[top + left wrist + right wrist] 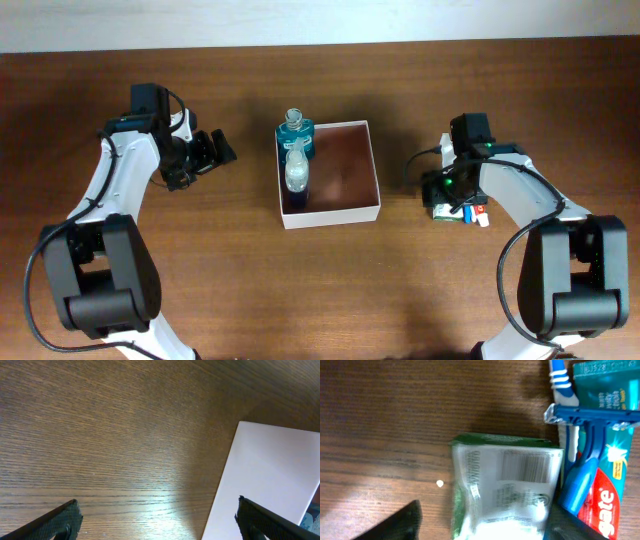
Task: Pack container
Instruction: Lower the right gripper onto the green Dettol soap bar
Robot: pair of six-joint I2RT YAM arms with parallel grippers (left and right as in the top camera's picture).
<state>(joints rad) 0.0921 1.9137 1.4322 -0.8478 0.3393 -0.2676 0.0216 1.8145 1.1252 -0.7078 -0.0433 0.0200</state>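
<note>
The container (345,165), a square shallow box with thin white walls and a reddish-brown floor, sits mid-table (200,260) on grained wood, with two small bottles (297,150) at its left wall and the rest of the floor bare. The left gripper (222,148) hangs beside it, jaws spread wide. The right gripper (487,525) straddles a glossy green-and-white packet (502,490), jaws parted with a gap on one side; the packet's lower end is cut off.

Both the left arm (100,185) and right arm (522,185) have white curved shells with bulky black joints. A black cable (28,290) loops at eight o'clock overhead, a green light (450,184) glows at three o'clock, and the fingers (60,522) are matte black
</note>
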